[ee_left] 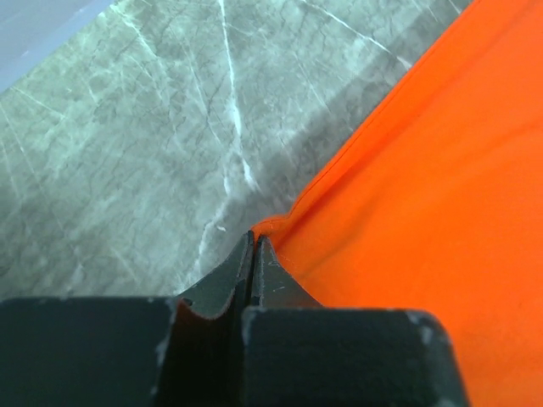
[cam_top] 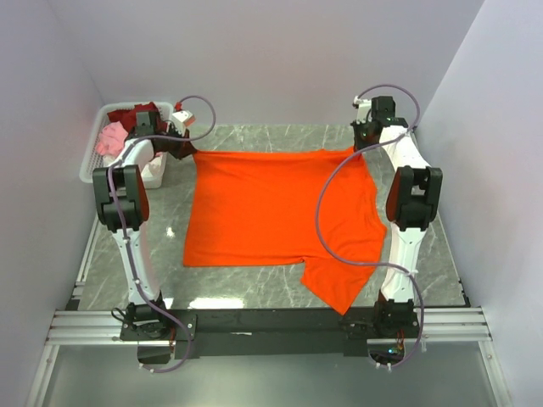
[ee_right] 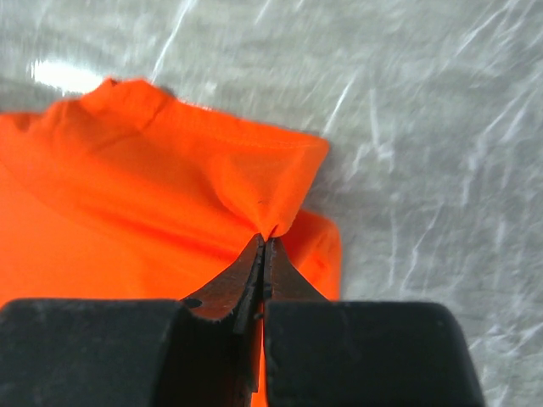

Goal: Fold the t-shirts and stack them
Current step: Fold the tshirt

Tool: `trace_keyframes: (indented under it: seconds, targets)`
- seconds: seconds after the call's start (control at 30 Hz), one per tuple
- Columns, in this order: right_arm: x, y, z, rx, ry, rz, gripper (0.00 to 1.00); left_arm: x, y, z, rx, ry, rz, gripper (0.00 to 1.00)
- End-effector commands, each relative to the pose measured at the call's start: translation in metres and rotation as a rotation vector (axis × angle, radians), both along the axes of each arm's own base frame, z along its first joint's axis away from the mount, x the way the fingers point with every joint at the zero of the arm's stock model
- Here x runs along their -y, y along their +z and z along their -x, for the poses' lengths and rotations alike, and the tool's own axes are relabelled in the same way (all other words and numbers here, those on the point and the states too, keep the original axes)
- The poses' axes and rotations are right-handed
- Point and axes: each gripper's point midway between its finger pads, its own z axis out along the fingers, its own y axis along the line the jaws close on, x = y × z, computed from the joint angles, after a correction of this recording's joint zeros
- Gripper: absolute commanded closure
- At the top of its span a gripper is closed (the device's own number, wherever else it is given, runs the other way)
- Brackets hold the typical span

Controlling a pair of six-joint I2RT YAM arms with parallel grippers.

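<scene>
On the table (cam_top: pixel 242 284) lies the orange t-shirt (cam_top: pixel 271 212), flat; left tool (ee_left: pixel 253 240) and right tool (ee_right: pixel 265 240) pinch its corners.

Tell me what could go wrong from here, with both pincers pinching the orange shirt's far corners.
1. The left pincer and right pincer each clamp only a thin bit of the orange t-shirt; a pull could slip it free.
2. Its near right sleeve lies skewed, so a fold may come out crooked.
3. The left arm sits close to the white basket and might catch it.
</scene>
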Motion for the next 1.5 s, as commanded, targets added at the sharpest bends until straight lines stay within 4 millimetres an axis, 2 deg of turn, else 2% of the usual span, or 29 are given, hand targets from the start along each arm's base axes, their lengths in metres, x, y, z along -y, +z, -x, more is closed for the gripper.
trace_keyframes:
  seconds: [0.0, 0.27, 0.43, 0.6, 0.83, 0.97, 1.07, 1.17, 1.27, 1.4, 1.47]
  targets:
    - [0.003, 0.041, 0.011, 0.071, 0.038, 0.011, 1.0, -0.003, 0.044, 0.001, 0.14, -0.049, -0.033, 1.0]
    - [0.006, 0.043, 0.032, 0.066, 0.06, 0.015, 1.0, -0.005, 0.049, 0.031, 0.16, -0.051, -0.074, 1.0]
    - [0.008, 0.033, 0.051, 0.024, 0.086, 0.037, 1.0, -0.006, 0.046, 0.044, 0.135, -0.054, -0.084, 1.0]
    - [0.01, 0.013, 0.067, -0.029, 0.101, 0.06, 1.0, -0.006, 0.032, 0.064, 0.084, -0.057, -0.104, 1.0]
    - [0.014, -0.003, 0.084, -0.083, 0.112, 0.083, 1.0, -0.008, 0.006, 0.091, 0.021, -0.067, -0.148, 1.0]
    - [0.013, -0.002, 0.091, -0.095, 0.108, 0.075, 1.0, -0.01, 0.003, 0.091, 0.014, -0.043, -0.152, 1.0]
    - [0.012, 0.009, 0.088, -0.066, 0.094, 0.066, 1.0, -0.011, 0.006, 0.087, 0.018, -0.022, -0.146, 1.0]
    - [0.011, 0.024, 0.084, -0.045, 0.081, 0.056, 1.0, -0.01, 0.014, 0.078, 0.032, -0.02, -0.13, 1.0]
    - [0.012, 0.027, 0.091, -0.05, 0.08, 0.064, 1.0, -0.007, 0.024, 0.078, 0.051, -0.042, -0.131, 1.0]
    - [0.016, 0.019, 0.105, -0.077, 0.084, 0.093, 1.0, -0.005, 0.027, 0.085, 0.048, -0.078, -0.138, 1.0]
    - [0.017, 0.007, 0.111, -0.109, 0.086, 0.1, 1.0, -0.005, 0.018, 0.094, 0.011, -0.104, -0.146, 1.0]
